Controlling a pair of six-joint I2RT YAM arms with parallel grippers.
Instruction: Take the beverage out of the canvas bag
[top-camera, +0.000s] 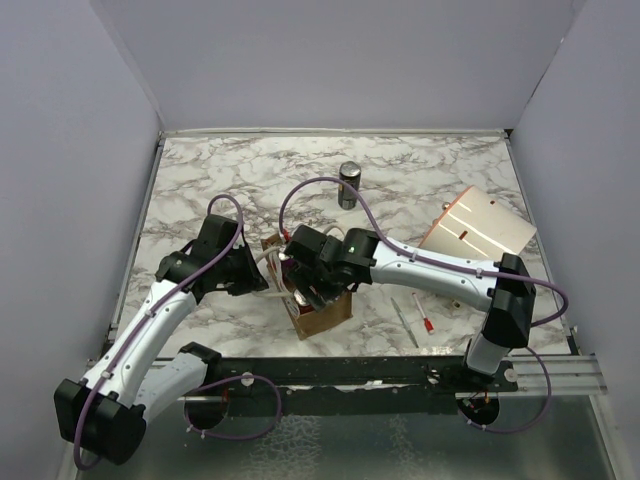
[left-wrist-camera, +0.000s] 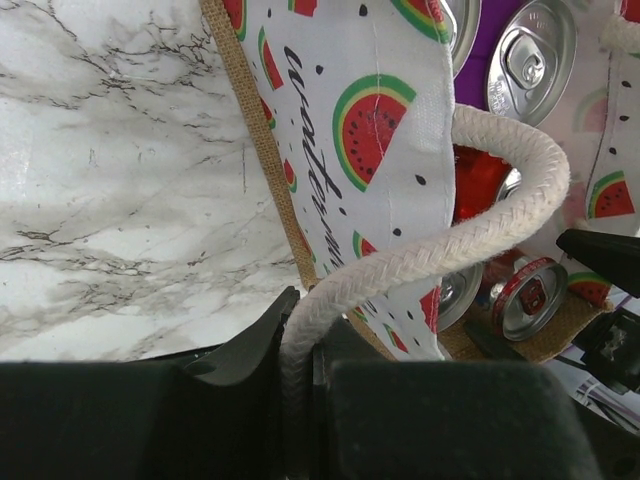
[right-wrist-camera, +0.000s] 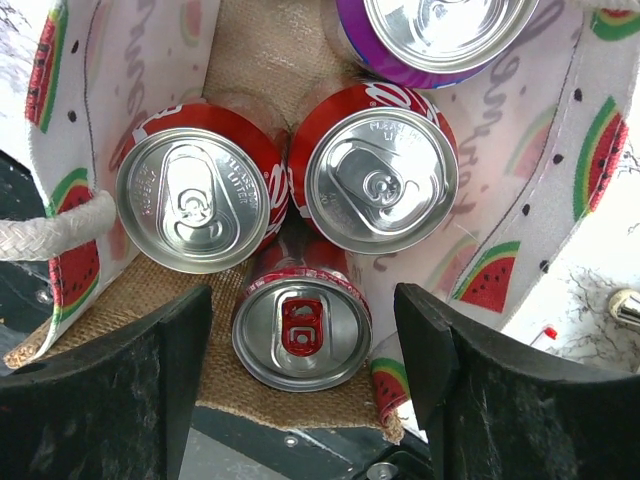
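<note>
The canvas bag (top-camera: 325, 315) is tan-brown burlap with a white watermelon-print lining (left-wrist-camera: 350, 120) and stands open between the arms. My left gripper (left-wrist-camera: 300, 335) is shut on its white rope handle (left-wrist-camera: 480, 225), at the bag's left side (top-camera: 262, 280). My right gripper (right-wrist-camera: 303, 300) is open above the bag's mouth (top-camera: 318, 290), one finger on either side of a red can with a red tab (right-wrist-camera: 300, 335). Two red cans with silver tabs (right-wrist-camera: 200, 200) (right-wrist-camera: 380, 180) and a purple can (right-wrist-camera: 440, 40) stand upright behind it in the bag.
A dark can (top-camera: 348, 185) stands on the marble table behind the bag. A big cream cylinder with red lines (top-camera: 478, 228) lies at the right. Pens (top-camera: 415, 318) lie near the right arm's base. Grey walls enclose the table.
</note>
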